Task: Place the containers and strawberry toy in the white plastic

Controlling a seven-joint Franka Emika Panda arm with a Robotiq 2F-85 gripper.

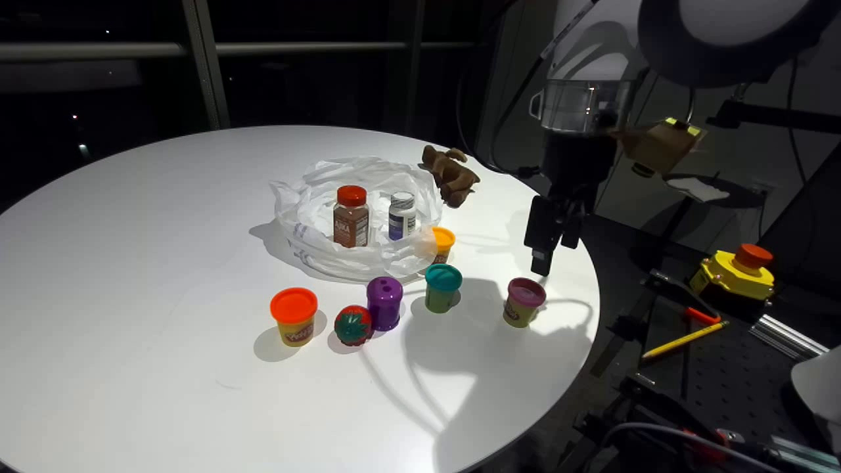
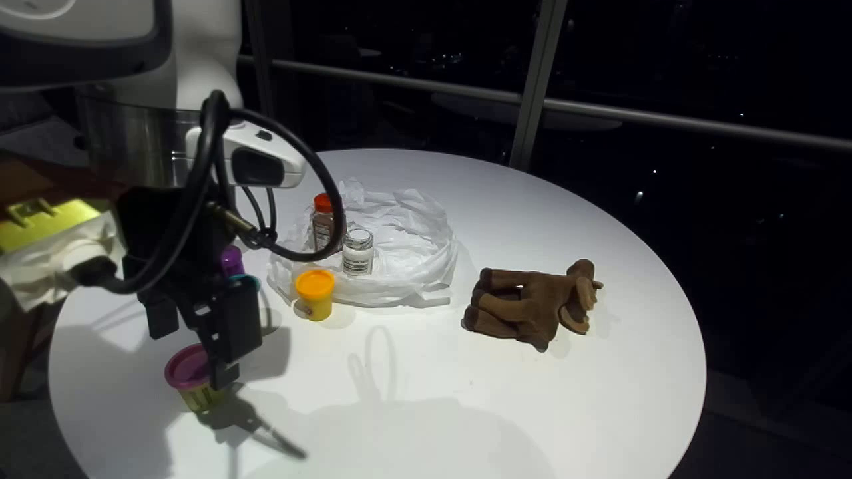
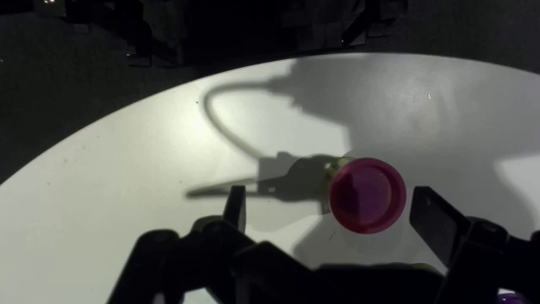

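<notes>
Visibly, "Play-Doh" on the red-lidded tub [image 1: 294,318]

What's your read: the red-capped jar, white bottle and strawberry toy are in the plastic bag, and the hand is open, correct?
No: the strawberry toy isn't in the plastic bag; an exterior view shows it on the table next to the purple container. The rest holds: the red-capped jar and white bottle are in the plastic bag, and the hand is open.
</notes>
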